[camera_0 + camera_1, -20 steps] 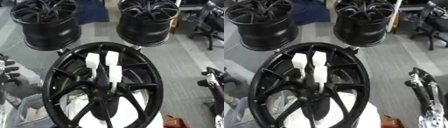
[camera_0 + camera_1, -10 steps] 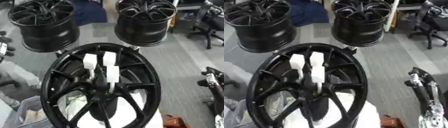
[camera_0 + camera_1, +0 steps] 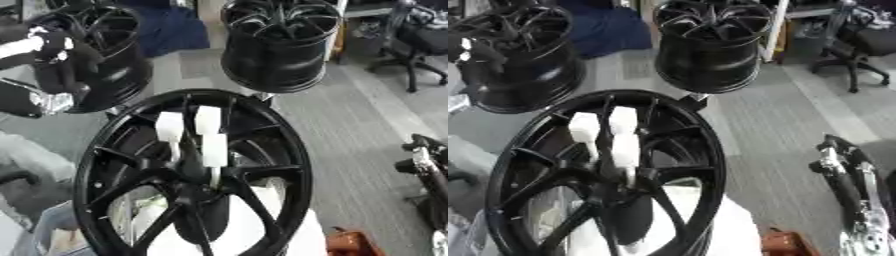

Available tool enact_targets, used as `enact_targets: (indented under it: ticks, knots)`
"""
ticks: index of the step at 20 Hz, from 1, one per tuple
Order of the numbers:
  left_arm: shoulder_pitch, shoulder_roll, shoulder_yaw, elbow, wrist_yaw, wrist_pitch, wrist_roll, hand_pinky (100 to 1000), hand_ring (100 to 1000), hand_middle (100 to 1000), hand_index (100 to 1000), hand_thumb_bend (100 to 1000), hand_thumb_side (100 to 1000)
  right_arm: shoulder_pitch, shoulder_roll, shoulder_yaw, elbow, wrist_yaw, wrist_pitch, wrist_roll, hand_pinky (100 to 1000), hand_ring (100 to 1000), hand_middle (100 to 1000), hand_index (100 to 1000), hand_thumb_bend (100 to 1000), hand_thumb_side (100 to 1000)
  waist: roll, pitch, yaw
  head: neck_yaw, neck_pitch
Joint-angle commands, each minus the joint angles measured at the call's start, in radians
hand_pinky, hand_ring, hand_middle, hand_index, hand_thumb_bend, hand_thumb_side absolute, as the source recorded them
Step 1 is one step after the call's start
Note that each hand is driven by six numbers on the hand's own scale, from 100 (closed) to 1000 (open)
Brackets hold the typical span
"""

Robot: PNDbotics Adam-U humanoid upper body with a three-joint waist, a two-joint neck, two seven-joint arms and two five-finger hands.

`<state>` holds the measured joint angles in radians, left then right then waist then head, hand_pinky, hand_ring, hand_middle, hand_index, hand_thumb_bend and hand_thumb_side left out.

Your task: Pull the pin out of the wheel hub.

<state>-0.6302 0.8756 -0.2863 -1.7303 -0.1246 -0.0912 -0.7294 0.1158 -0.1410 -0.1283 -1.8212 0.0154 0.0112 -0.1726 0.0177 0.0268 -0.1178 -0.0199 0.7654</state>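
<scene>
A large black wheel hub [image 3: 280, 150] stands tilted in the middle, its spokes meeting at a dark centre [image 3: 197, 187]. Three white block-shaped pins [image 3: 208, 120] stick up from among the upper spokes, close together, on thin stems. My left hand [image 3: 48, 55] is raised at the upper left, blurred, well apart from the pins and in front of a back wheel. My right hand [image 3: 840, 170] hangs at the right edge, fingers relaxed and roughly level, holding nothing, well apart from the hub.
Two more black wheels stand behind, one at the back left [image 3: 114, 65] and one at the back centre [image 3: 280, 40]. An office chair [image 3: 420, 35] is at the upper right. White padding [image 3: 262, 230] lies under the hub, and an orange thing [image 3: 350, 242] sits at the bottom right.
My left hand has risen from the left edge to the upper left and come inward. The view has shifted slightly. The pins and right hand are unchanged.
</scene>
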Motion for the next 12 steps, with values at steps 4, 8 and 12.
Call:
enact_targets:
  ticks: [4, 8, 12]
  knots:
    - [-0.148, -0.063, -0.116, 0.123, -0.116, -0.071, -0.172, 551, 493, 756, 869, 292, 379, -0.001, -0.025, 0.003, -0.010, 0.002, -0.004, 0.006, 604, 508, 647, 781, 100, 554, 0.002, -0.013, -0.004, 0.003, 0.005]
    - [-0.204, -0.140, -0.156, 0.218, -0.199, -0.122, -0.177, 557, 494, 800, 876, 315, 361, 0.000, -0.024, 0.005, -0.009, 0.001, -0.004, 0.007, 604, 508, 646, 781, 100, 554, 0.001, -0.014, -0.005, 0.000, 0.005]
    - [-0.238, -0.207, -0.172, 0.290, -0.259, -0.160, -0.178, 560, 495, 850, 889, 325, 368, 0.000, -0.024, 0.007, -0.008, 0.000, -0.004, 0.009, 604, 508, 646, 782, 100, 555, -0.001, -0.014, -0.006, 0.003, 0.005]
